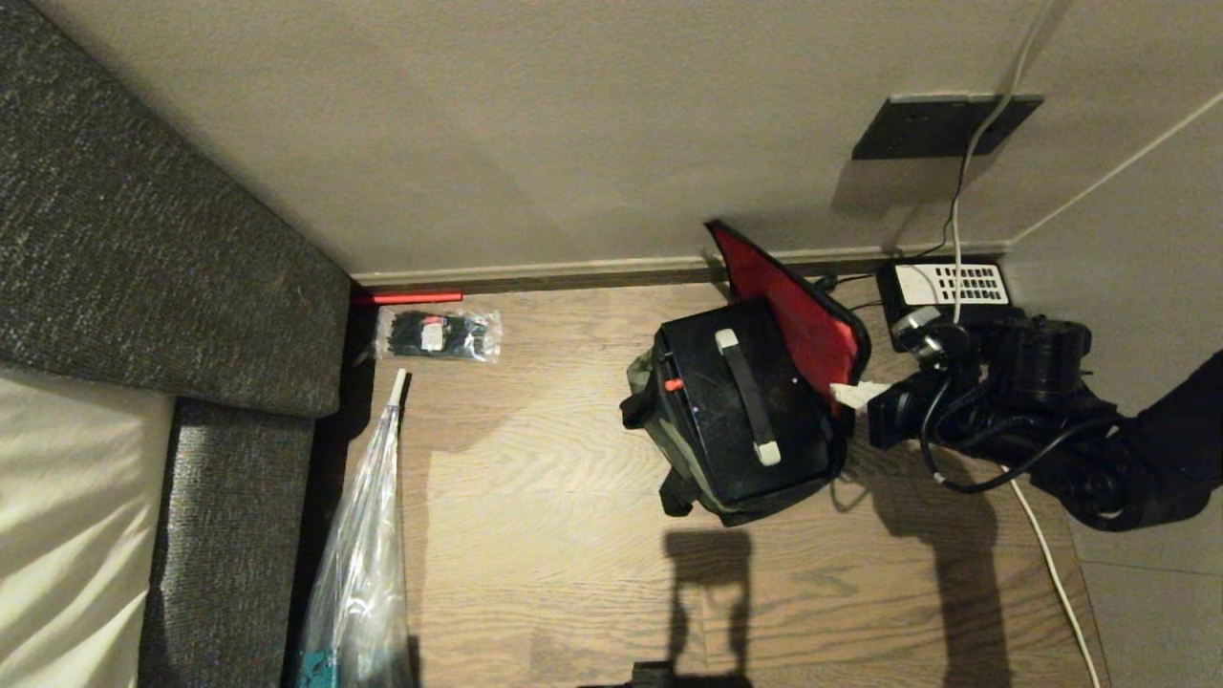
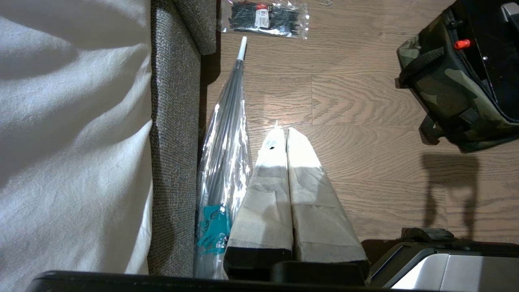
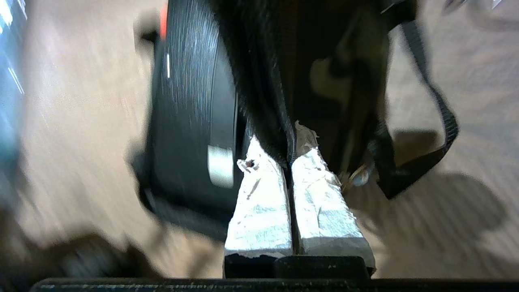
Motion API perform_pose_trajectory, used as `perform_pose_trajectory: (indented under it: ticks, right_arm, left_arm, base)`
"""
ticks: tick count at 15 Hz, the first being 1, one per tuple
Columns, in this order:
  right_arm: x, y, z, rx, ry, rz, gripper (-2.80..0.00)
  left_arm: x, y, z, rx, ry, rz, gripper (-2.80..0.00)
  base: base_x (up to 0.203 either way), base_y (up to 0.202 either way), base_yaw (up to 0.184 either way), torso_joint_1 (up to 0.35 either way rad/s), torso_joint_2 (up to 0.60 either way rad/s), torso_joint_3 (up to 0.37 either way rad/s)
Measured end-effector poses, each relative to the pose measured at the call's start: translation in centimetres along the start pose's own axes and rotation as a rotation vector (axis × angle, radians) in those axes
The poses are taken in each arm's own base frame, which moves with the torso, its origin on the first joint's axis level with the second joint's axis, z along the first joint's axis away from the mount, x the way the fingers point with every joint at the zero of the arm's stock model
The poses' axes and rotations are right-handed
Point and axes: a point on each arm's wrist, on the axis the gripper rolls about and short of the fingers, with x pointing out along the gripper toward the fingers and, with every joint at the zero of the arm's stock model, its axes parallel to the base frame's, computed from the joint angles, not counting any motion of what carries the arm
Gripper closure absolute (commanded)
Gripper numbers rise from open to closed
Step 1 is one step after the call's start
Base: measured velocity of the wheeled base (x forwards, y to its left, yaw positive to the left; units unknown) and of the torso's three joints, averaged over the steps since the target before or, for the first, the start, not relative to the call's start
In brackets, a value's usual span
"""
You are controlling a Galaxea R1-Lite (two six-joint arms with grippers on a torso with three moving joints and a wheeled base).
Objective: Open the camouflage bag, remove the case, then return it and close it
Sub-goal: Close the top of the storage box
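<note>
The camouflage bag stands on the wooden floor with its red-lined lid raised toward the wall. Inside it sits the case, black, with a handle that has pale ends and a small red latch. My right gripper comes in from the right and is shut on the lid's black zipper edge. The case's side shows beside the fingers. My left gripper hangs parked and shut over the floor, with the bag far to its right.
A grey sofa with a pale cushion fills the left. A wrapped umbrella and a pack of black cable ties lie beside it. A black telephone and a white cable sit by the wall behind my right arm.
</note>
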Motion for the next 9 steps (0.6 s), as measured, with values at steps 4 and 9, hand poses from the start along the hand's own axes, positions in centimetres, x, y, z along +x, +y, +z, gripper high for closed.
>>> perform_pose_trajectory:
  ticks: [4, 9]
  right_arm:
    - [1.1, 1.8, -2.6, -0.112, 0.09, -0.015, 0.0]
    - [1.8, 2.3, -5.9, -0.198, 0.177, -0.064, 0.0]
  left_arm:
    - [0.0, 0.0, 0.0, 0.0, 0.0, 0.0, 0.0]
    - [0.0, 0.0, 0.0, 0.0, 0.0, 0.0, 0.0]
  base:
    - [0.0, 0.0, 0.0, 0.0, 0.0, 0.0]
    - [0.0, 0.0, 0.0, 0.0, 0.0, 0.0]
